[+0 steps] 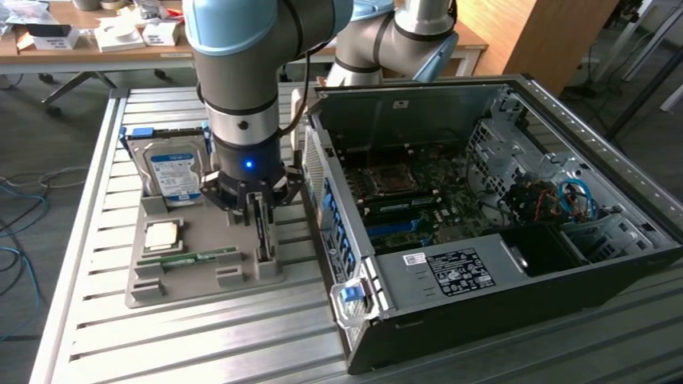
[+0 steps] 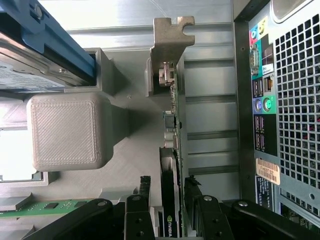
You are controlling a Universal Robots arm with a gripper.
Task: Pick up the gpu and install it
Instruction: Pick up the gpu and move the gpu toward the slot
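End effector spread, straddling the gpu (no pinch yet), which stands on edge in a slot at the gray holder's edge nearest the computer case, likely upright so its faces can be grasped.

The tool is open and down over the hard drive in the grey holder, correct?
No: the open tool is down over the graphics card, not the hard drive, in the grey holder. The wrist view shows its fingers either side of the card's edge.
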